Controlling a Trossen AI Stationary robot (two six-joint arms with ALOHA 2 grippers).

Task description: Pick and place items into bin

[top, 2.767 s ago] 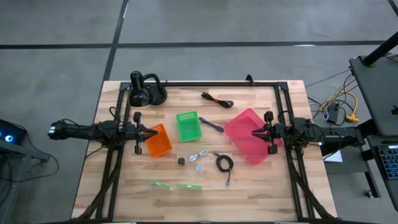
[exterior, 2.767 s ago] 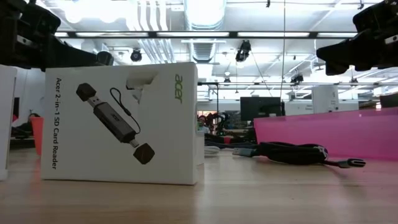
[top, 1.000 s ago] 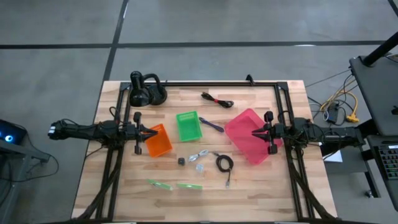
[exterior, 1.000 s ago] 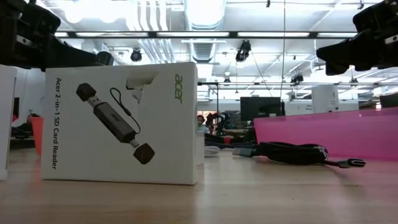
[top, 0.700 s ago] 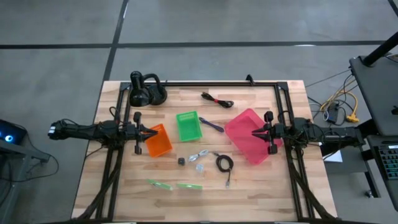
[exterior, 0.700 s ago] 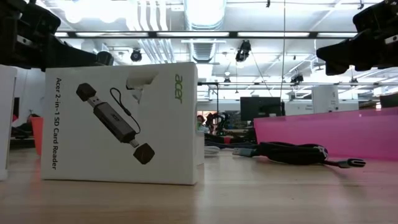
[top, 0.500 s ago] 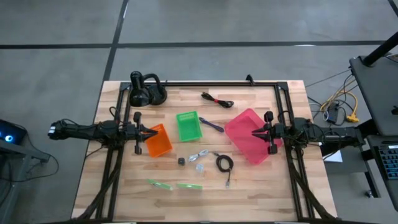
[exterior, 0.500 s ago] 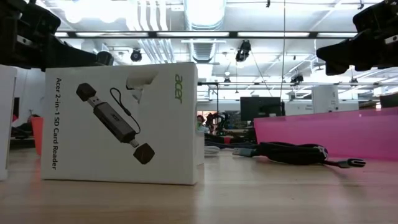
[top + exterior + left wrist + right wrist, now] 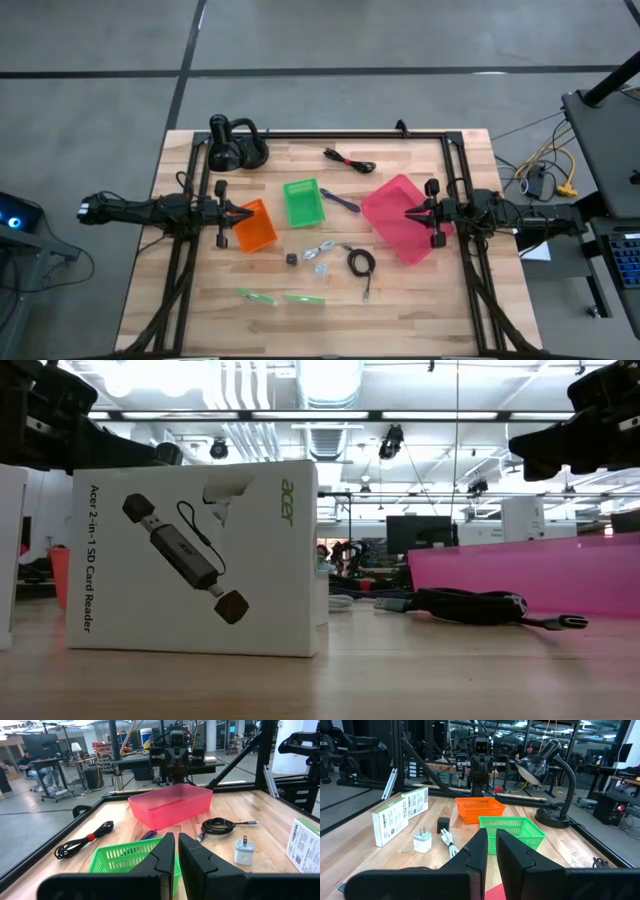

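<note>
My left gripper [image 9: 232, 213] hovers shut and empty by the orange bin [image 9: 254, 226]. My right gripper [image 9: 408, 213] hovers shut and empty over the pink bin [image 9: 400, 230]. The items lie loose on the table. A purple cable [image 9: 340, 200] lies between the green bin [image 9: 303, 202] and the pink bin. A tied black cable [image 9: 349, 160] lies at the far side. A coiled black cable [image 9: 361, 263], a tiny black cube [image 9: 292, 259] and a white charger with its cable [image 9: 320, 252] lie in the middle. Two thin green-edged boxes [image 9: 280, 297] stand near the front edge.
A black desk lamp [image 9: 235, 145] stands at the far left corner. A black frame [image 9: 340, 133] runs along the far edge and both sides. In the low view a white card-reader box [image 9: 190, 555] stands close in front, beside the coiled cable [image 9: 465, 605].
</note>
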